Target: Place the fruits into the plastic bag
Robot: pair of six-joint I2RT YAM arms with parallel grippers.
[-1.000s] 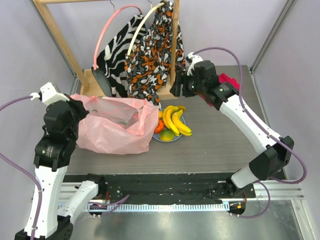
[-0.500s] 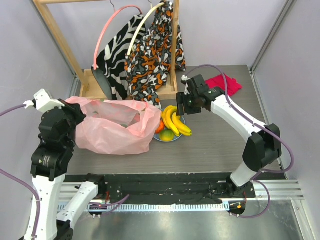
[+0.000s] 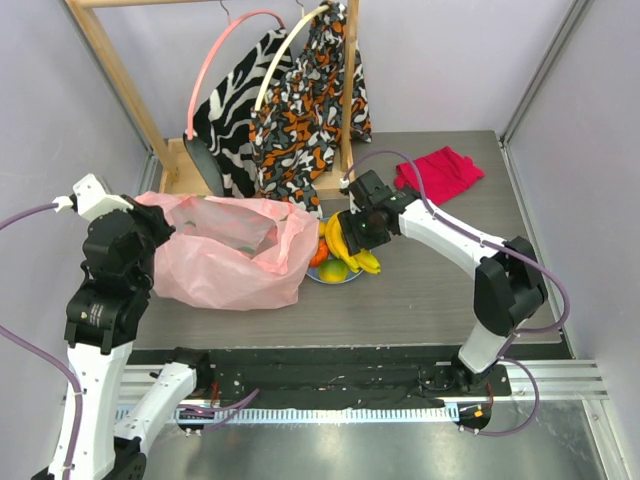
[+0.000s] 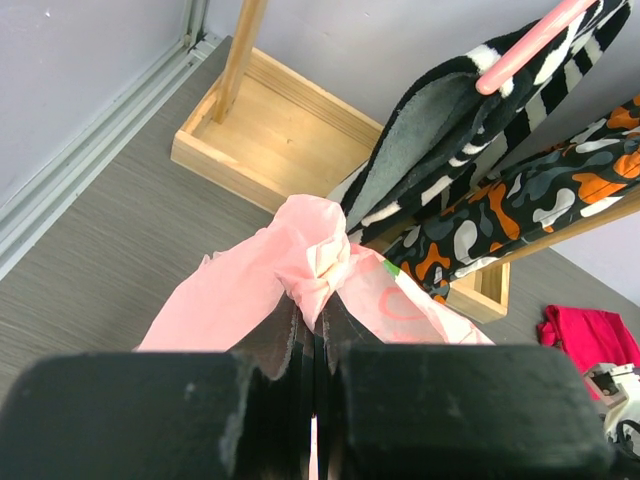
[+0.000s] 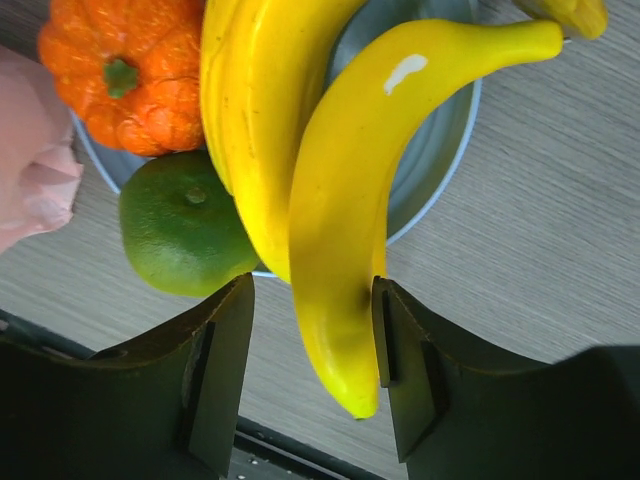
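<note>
Bananas [image 5: 340, 200]: one bunch, smooth glossy yellow skins, long curved shapes, a pale scuff near one tip. Directly under the right gripper [image 5: 315, 370], with the outermost banana lying lengthwise between its two dark, flat-faced fingers. Jaws apart, straddling that banana; a clear gap on one side, contact on the other side not determinable.

Orange [image 5: 140, 80]: round, coarse pebbled skin, green stem cap. Beyond the fingertips and off to one side, touching the bunch.

Green fruit [image 5: 185, 235]: round, finely dimpled, matte. Just beside the tip of one finger, against the bananas.

Plate [image 5: 440, 150]: round, smooth, pale blue, thin rim. Beneath all three fruits, below the right gripper.

Plastic bag [image 4: 310, 260]: thin, translucent, pale pink, heavily crinkled, a darker pink print on one panel. Rim gathered into a wrinkled wad and pinched at the tips of the left gripper [image 4: 315, 320], fingers pressed together on the film. Body slumped wide from there toward the right gripper, mouth gaping, far edge just beside the orange.

Table [image 3: 440, 290]: grey, fine straight grain.

Red cloth [image 3: 440, 172]: soft, folded, well apart from both grippers.

Wooden rack [image 4: 270, 130]: pale box-shaped base and upright posts, beyond the left fingertips; zebra-striped garment [image 4: 450, 140] on a pink hanger [image 4: 540, 35] and orange-and-black garment [image 4: 520, 210] hanging there, limp.
</note>
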